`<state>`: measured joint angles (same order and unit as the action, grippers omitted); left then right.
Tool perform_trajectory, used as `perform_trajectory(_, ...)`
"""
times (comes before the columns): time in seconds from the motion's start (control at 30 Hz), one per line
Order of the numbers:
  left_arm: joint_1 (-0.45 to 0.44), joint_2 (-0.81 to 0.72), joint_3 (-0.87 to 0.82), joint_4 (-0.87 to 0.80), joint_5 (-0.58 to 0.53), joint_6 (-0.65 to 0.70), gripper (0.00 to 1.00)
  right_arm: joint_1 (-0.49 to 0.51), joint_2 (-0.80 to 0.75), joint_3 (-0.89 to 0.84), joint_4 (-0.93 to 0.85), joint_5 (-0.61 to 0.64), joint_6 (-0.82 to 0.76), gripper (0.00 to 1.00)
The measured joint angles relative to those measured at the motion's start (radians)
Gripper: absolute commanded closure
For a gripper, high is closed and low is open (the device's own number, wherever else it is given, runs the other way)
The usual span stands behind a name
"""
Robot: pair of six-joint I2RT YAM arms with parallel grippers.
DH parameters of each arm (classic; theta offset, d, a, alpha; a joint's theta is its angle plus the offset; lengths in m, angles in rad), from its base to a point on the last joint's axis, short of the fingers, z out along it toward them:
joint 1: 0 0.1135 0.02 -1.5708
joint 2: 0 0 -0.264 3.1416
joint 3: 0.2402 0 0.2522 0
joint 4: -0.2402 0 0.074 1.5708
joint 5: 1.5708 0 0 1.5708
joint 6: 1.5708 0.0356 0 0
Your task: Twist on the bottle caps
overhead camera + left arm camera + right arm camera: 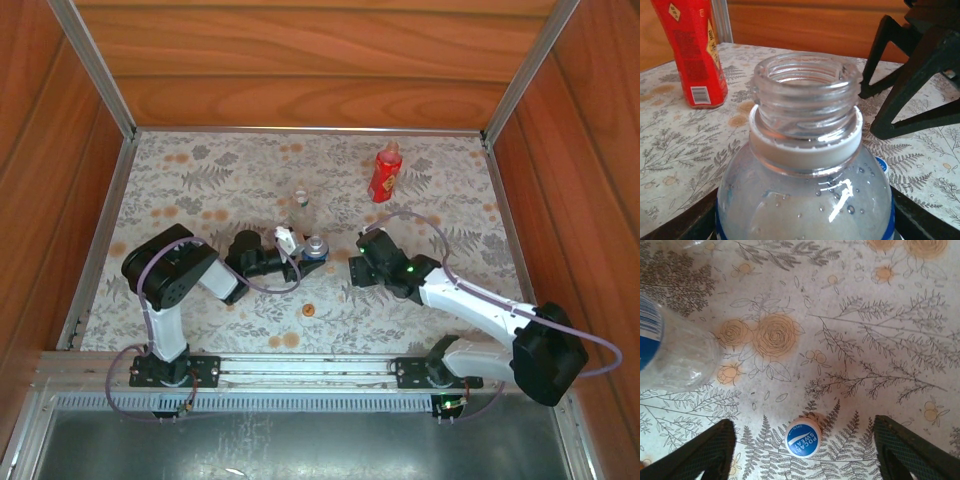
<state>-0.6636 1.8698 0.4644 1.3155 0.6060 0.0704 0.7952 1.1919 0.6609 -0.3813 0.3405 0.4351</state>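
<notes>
Floral tabletop lay within wooden walls. Left gripper pinched the uncapped bottle. Right gripper stood spread around a blue cap.

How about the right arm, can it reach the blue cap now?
Probably yes: the right gripper hangs over the blue cap, which lies on the cloth between its open fingers, untouched. The clear bottle sits off to one side.

Grey ferns and orange flowers cover the cloth; tall bottle red, short bottle clear, cap blue.
</notes>
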Motion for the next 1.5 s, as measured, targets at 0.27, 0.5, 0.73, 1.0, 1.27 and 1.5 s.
perform_trajectory(0.27,0.003,-0.004,0.001,-0.007,-0.005,-0.004,0.37,0.0,0.101,0.001,-0.009,-0.051,-0.007,0.36)
perform_trajectory(0.5,0.003,-0.016,-0.006,-0.019,-0.018,-0.004,0.37,-0.018,0.216,0.021,-0.033,-0.114,-0.022,0.45)
perform_trajectory(0.73,0.003,-0.017,-0.006,-0.019,-0.019,-0.004,0.37,-0.045,0.267,0.053,-0.031,-0.145,-0.035,0.54)
perform_trajectory(1.0,0.003,-0.017,-0.006,-0.019,-0.018,-0.004,0.37,-0.05,0.324,0.087,-0.033,-0.161,-0.053,0.64)
perform_trajectory(1.27,0.003,-0.017,-0.006,-0.019,-0.018,-0.004,0.37,-0.05,0.335,0.107,-0.053,-0.162,-0.06,0.65)
perform_trajectory(1.5,0.003,-0.016,-0.006,-0.019,-0.018,-0.004,0.37,-0.05,0.327,0.107,-0.066,-0.166,-0.067,0.64)
